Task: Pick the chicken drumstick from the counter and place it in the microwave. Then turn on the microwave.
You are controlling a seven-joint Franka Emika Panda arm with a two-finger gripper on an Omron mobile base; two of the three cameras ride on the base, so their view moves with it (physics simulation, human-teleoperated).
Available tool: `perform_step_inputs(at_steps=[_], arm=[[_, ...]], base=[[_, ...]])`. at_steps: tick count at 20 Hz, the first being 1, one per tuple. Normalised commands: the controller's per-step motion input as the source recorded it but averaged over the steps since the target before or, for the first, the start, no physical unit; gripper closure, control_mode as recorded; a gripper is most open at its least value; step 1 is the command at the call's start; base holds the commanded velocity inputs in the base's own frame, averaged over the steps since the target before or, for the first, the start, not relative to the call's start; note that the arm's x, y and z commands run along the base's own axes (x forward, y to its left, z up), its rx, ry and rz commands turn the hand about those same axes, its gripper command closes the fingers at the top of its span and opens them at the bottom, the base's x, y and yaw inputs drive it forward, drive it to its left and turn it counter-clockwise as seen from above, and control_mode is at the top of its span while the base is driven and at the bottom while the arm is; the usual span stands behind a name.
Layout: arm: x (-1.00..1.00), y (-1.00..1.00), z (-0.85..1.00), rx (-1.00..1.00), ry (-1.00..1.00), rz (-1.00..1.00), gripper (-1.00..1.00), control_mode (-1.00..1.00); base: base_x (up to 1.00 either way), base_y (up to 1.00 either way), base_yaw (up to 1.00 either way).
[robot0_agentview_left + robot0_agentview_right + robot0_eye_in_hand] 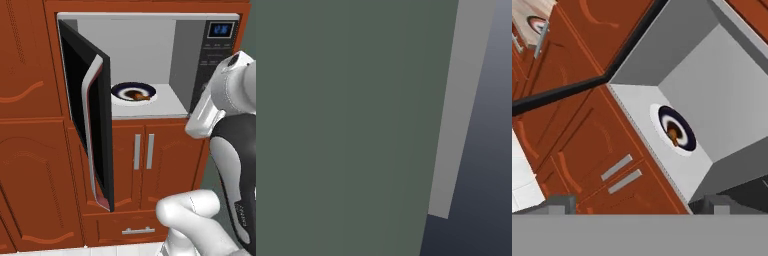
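The pincer [637,205] is spread, its two dark fingertips [559,204] standing wide apart with nothing between them, outside the microwave [150,65] in front of its open cavity. Ahead of the pincer and well apart from it, the chicken drumstick [673,134] lies on a round dark-rimmed plate [662,116] near the middle of the microwave floor, closer to the back wall than to the front edge. The black glass door [87,125] hangs swung open to the left. On the right of the cavity sits the dark control panel [217,47] with its blue display. Reddish-brown cabinets [150,165] with silver handles stand below.
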Motion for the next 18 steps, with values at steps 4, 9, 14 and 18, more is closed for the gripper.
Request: perform_step_inputs(at_steps=[4,9,14,18], arm=[[-1.0,0.06,0.05,-0.03,0.18,-0.03,-1.0,-1.0],[-0.71,0.41,-0.04,-0.07,0.05,-0.02,-1.0,-1.0],[-0.49,0.39,-0.05,-0.06,-0.07,0.0,-1.0,-1.0],[-0.2,0.35,-0.11,-0.09,-0.14,0.0,-1.0,-1.0]], base=[[0.0,0.0,0.0],[0.0,0.0,0.0],[0.0,0.0,0.0],[0.0,0.0,0.0]])
